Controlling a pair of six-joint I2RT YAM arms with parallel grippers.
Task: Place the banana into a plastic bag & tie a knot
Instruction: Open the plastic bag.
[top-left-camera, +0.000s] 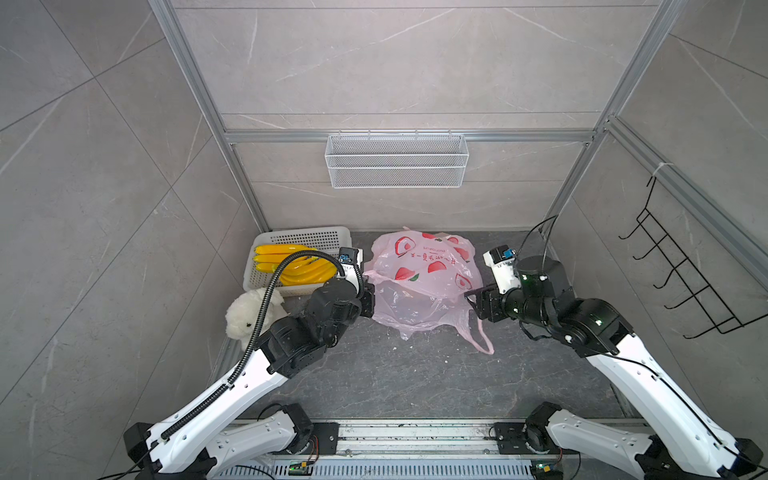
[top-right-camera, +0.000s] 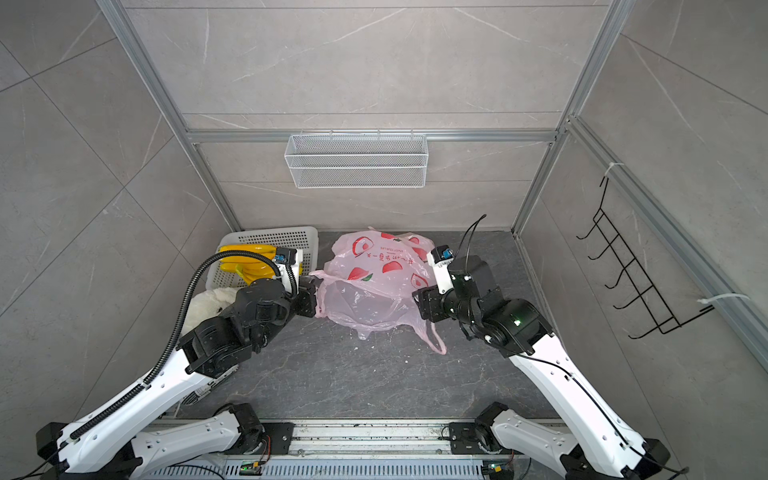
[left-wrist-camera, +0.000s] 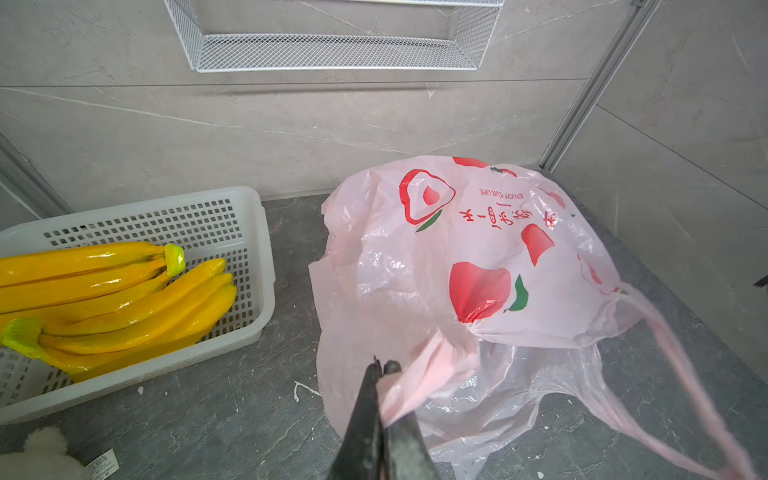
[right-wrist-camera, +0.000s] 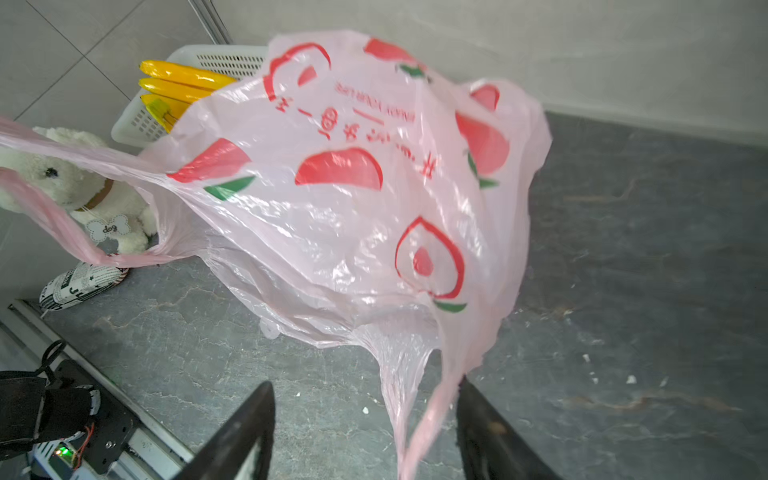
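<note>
risk 1: my right gripper has its jaws apart, with the near handle only draped between them, so that side of the plastic bag may sag and shut the mouth. risk 2: my left gripper is clamped on a thin fold of the bag rim, and a sideways pull may slip or tear the film. the 2 banana bunches lie in the white basket beside the bag, near the left gripper and well apart from the right gripper; i see none inside the bag.
</note>
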